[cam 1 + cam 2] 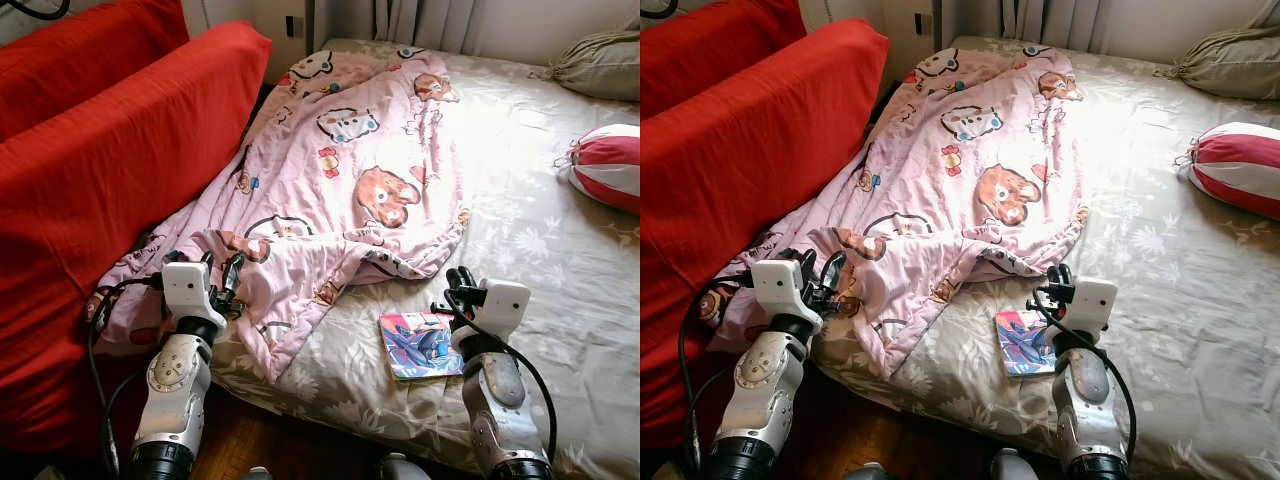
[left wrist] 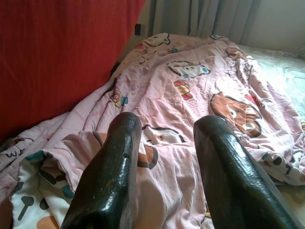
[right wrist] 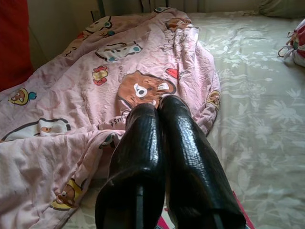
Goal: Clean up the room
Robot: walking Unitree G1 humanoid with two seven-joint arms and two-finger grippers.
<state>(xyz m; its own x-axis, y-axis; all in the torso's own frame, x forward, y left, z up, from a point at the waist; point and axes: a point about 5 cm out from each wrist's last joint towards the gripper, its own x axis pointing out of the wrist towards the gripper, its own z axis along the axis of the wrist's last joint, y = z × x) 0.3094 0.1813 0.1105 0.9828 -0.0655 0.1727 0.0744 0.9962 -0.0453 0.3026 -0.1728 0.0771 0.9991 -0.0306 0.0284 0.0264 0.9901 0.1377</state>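
So, bed (image 1: 560, 290) w/ a beige floral sheet, soft and a bit wrinkled, takes up most of the scene. A pink quilt (image 1: 340, 190) w/ cartoon animal prints lies crumpled across its left half, long and rumpled, running from the far end down to the near left corner, where its edge spills over the side. Thin fabric, lots of folds, and the near hem is turned up in a flap.

Left gripper (image 1: 222, 283) sits right at that near corner of the quilt; in the left wrist view its fingers (image 2: 110, 176) are spread apart w/ pink cloth showing between them, nothing clamped. Right gripper (image 1: 460, 285) hovers over the sheet by the quilt's lower right edge, fingers (image 3: 143, 157) pressed together, empty.

A flat, glossy book (image 1: 418, 343) w/ a blue/red cover lies on the sheet just beside the right wrist, near the bed's front edge. Round red-and-white striped cushion (image 1: 610, 165) sits at the right side, well apart from the quilt, and a beige pillow (image 1: 600, 62) lies at the far right corner.

Big red sofa (image 1: 100, 170) w/ a ribbed cover runs along the left, tight against the bed, quilt touching it. Right half of the sheet is mostly bare. Wood floor (image 1: 270, 440) shows at the bottom between the arms.
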